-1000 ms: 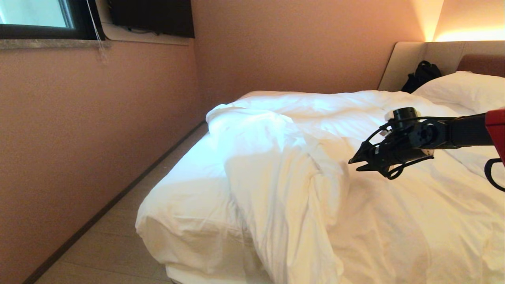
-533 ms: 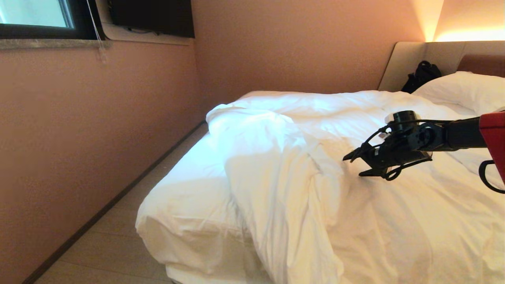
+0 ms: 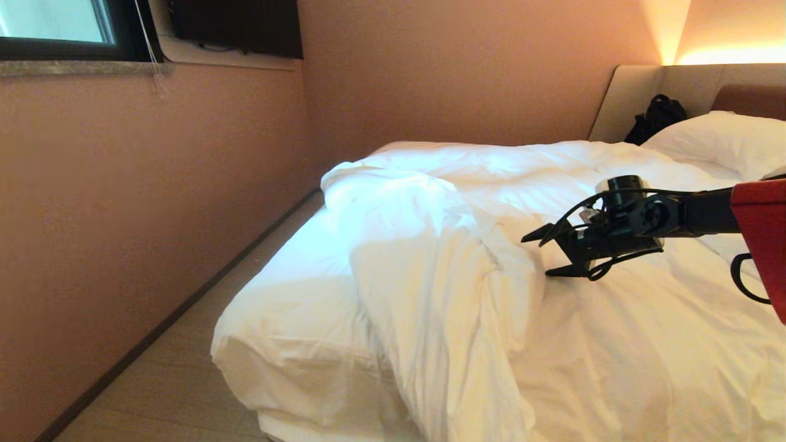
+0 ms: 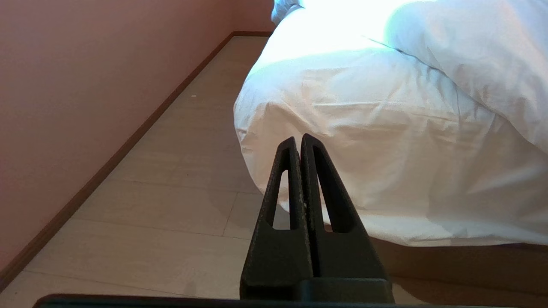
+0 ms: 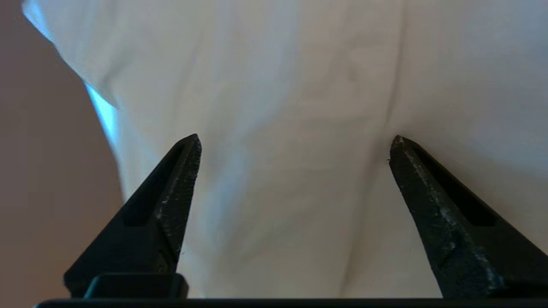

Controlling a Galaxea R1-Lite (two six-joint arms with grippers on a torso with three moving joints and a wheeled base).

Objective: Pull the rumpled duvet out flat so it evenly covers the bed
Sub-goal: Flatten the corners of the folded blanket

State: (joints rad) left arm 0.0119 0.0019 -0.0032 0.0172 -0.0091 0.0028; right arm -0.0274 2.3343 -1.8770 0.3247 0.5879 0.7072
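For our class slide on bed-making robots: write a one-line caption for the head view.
Right pincer, jaws open, hangs over the bunched-up duvet on the bed.

black right arm (image 3: 688, 215), looped cables, red casing (image 3: 761, 233), tapered black fingers (image 5: 171, 205).

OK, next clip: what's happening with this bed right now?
The robot is partway through straightening a bed. The duvet lies bunched in a thick fold, leaving the sheeted mattress bare on the wall side. The right end effector hovers open just beside that fold, holding nothing. The left end effector is shut and parked low near the bed's corner.
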